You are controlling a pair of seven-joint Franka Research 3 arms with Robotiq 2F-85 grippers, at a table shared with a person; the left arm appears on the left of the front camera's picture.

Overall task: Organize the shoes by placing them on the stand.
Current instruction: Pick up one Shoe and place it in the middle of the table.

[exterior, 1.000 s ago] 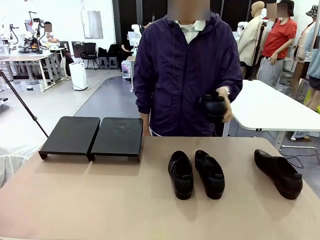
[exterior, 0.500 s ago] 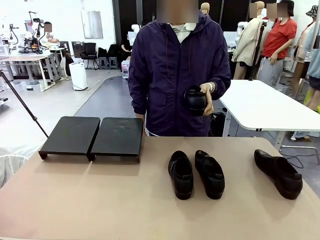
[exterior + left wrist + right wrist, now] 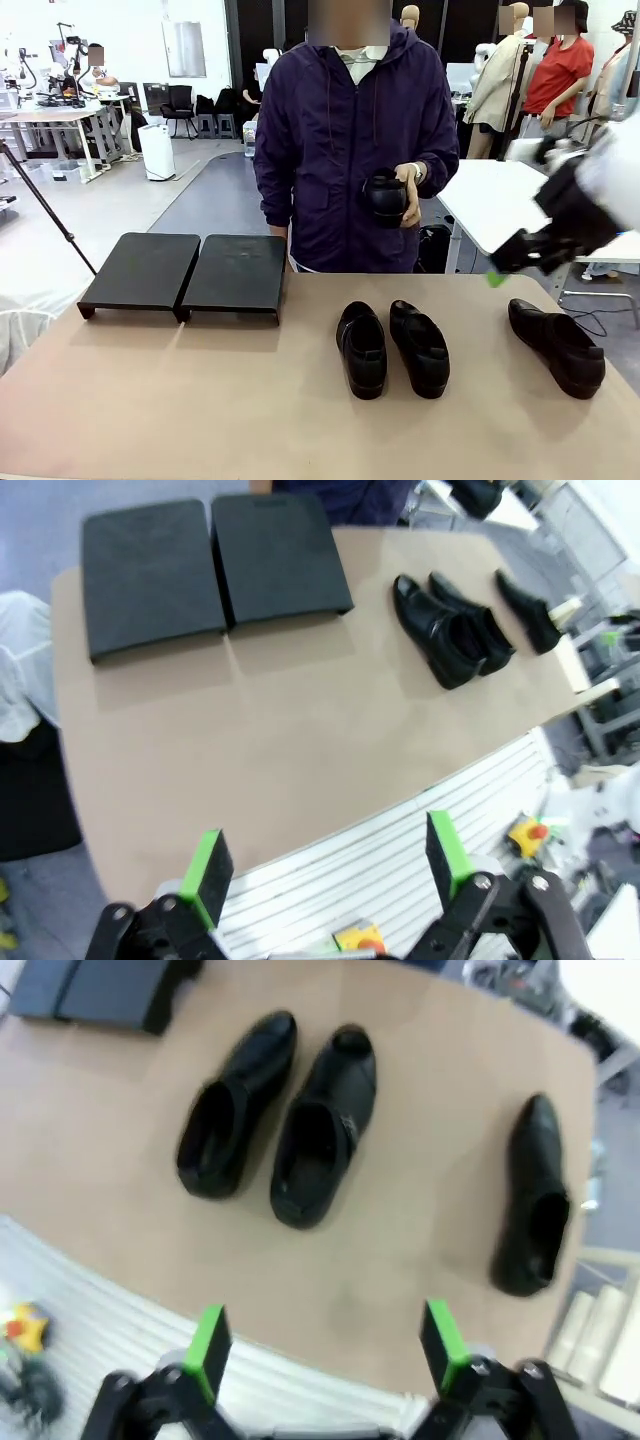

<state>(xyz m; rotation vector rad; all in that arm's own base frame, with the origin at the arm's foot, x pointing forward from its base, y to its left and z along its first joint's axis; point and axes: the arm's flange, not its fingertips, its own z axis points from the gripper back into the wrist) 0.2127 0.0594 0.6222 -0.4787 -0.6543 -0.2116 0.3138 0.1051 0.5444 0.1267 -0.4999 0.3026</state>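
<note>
The tan surface (image 3: 200, 400) carries the stand (image 3: 190, 272) at its far left. Behind the far edge a person (image 3: 340, 150) in a purple jacket stands at the middle, one hand (image 3: 410, 190) holding a fourth shoe (image 3: 385, 196) at chest height. Three shoes lie well apart from the stand: two shoes (image 3: 362, 348) side by side at centre and a single shoe (image 3: 557, 345) near the right edge, with the right arm (image 3: 580, 205) blurred in the air above it. The left tool (image 3: 325, 865) and right tool (image 3: 320, 1345) hang high over the surface's near side — jaws wide apart, gripping nothing.
</note>
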